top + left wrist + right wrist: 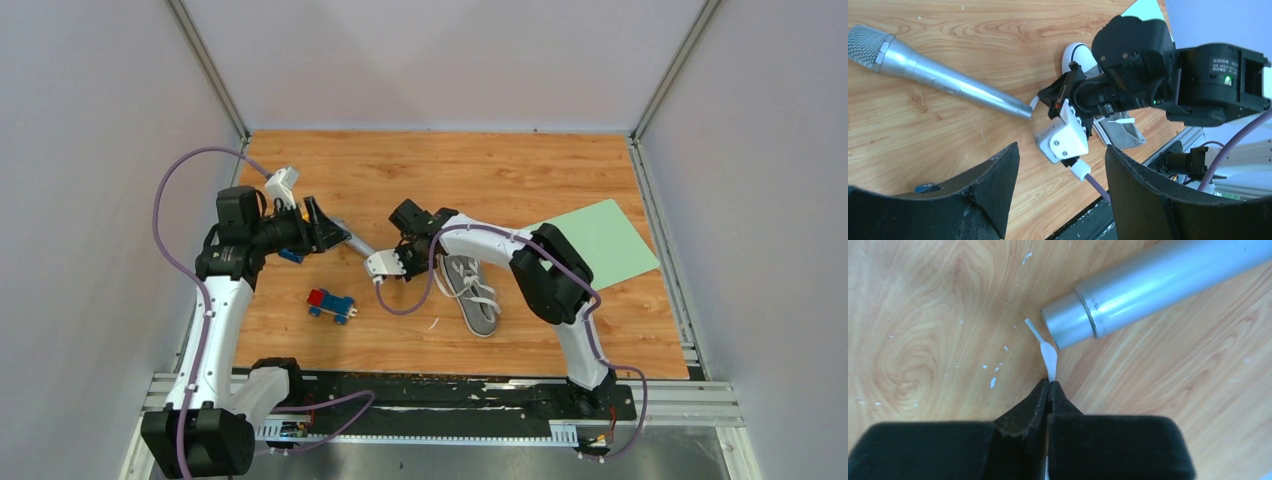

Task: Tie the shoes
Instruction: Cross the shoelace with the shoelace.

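Bench (pixel 520 170): bare wood, grey walls around.
Shoe (pixel 472 292): sole down, centre-right of my top view.
Right gripper (pixel 1049 386): I have it clamped on a lace tip (pixel 1049 356), just beside the mic (pixel 1158 285) end.
Left gripper (pixel 1062 150): fingers apart, holding nothing, left of frame.

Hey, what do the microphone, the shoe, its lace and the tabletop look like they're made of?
Microphone: likely metal, satin silver with bright highlights, wire-mesh head.
Shoe: grey fabric, probably canvas, with a smooth white toe cap, likely rubber.
Lace: flat white textile; its thin tip looks stiff, maybe plastic.
Tabletop: wood grain, possibly laminate print; low sheen.
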